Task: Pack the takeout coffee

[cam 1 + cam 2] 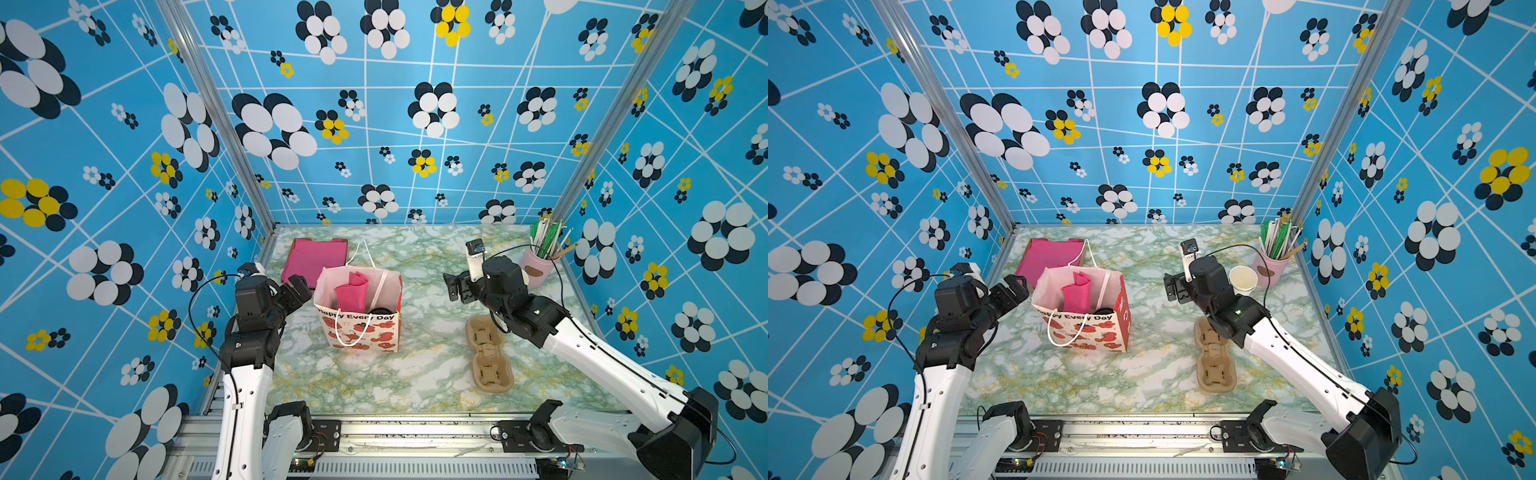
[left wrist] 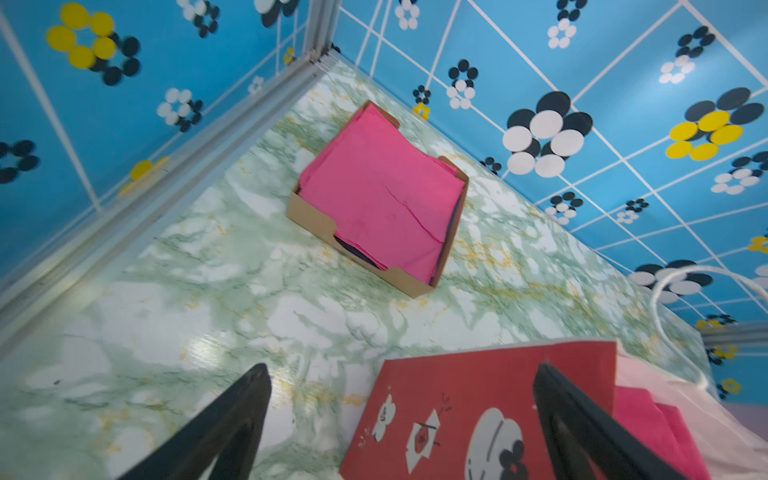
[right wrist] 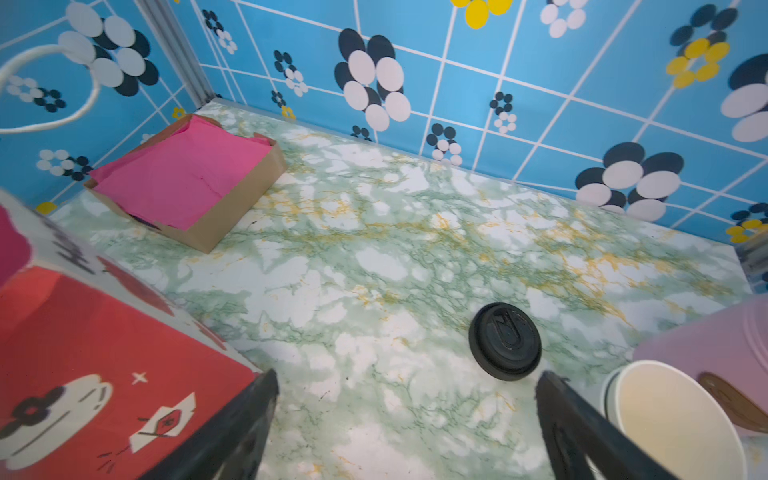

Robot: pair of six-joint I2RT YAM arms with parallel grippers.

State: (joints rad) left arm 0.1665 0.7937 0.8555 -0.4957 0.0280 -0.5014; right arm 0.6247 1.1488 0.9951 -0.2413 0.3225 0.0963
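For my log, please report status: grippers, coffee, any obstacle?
Left gripper, right gripper open, empty. Coffee apparently in bag, only black lid showing. No obstacle seen.

The left arm point(image 1: 243, 399) and right arm point(image 1: 602, 361) wear white shells dotted with small screws, between black joint housings. A thin black cable point(image 1: 190, 307) loops by each wrist. The left pincer point(image 2: 401, 368) and right pincer point(image 3: 407, 374) have black tapering fingers.
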